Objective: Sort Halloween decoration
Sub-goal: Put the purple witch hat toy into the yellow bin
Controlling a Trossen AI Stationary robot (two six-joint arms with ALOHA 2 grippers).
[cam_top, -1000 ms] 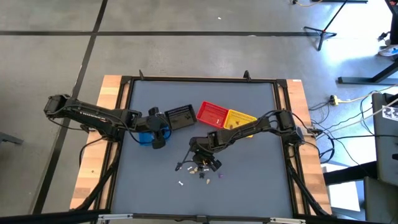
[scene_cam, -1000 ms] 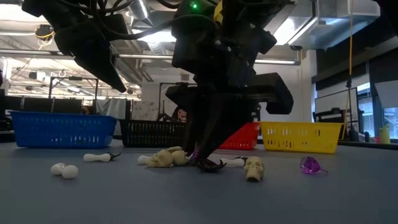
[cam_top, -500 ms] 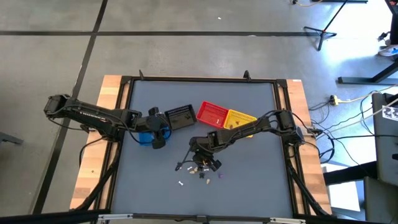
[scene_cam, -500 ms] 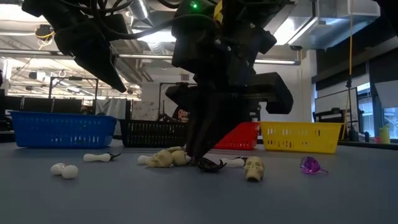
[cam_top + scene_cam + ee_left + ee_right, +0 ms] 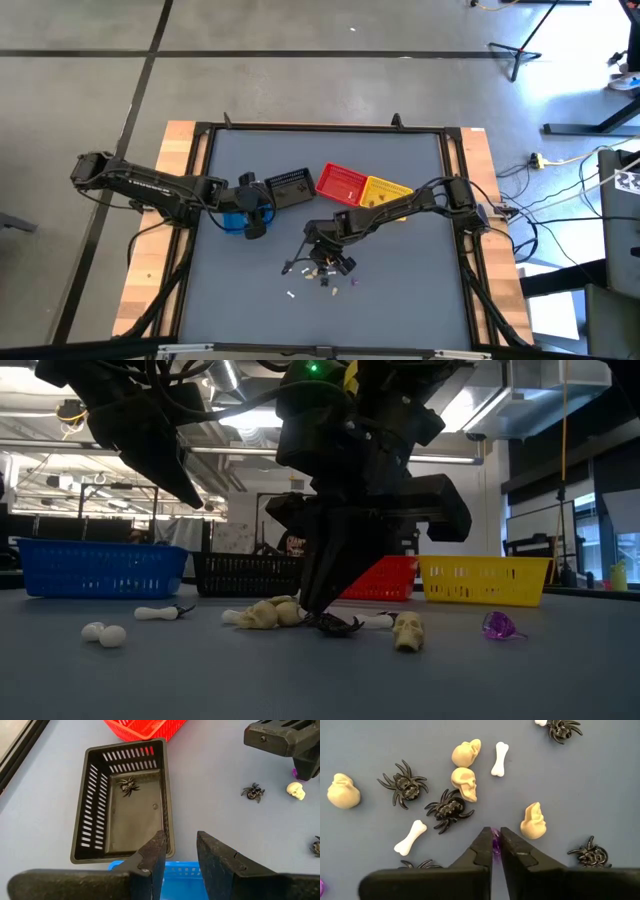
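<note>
The slotted black plastic basket point(image 5: 121, 805) has a slight sheen. The cream plastic skulls point(image 5: 464, 784) look smooth and softly matt, the black plastic spiders point(image 5: 402, 784) glossy. The grey-blue tabletop point(image 5: 400, 290) is smooth and matt, its side edges bare wood point(image 5: 150, 270).

- On the grey table point(image 5: 400, 290) we see four small plastic baskets in a loose row.
- The blue basket point(image 5: 232, 221) is at the left end, and the black basket point(image 5: 122, 802) lies just beside it.
- The red basket point(image 5: 340, 184) and the yellow basket point(image 5: 385, 192) touch side by side at the right end.
- Beyond the table we find a concrete floor crossed by dark lines point(image 5: 300, 53).
- We notice cables and a yellow plug point(image 5: 538, 160) off to the right.
</note>
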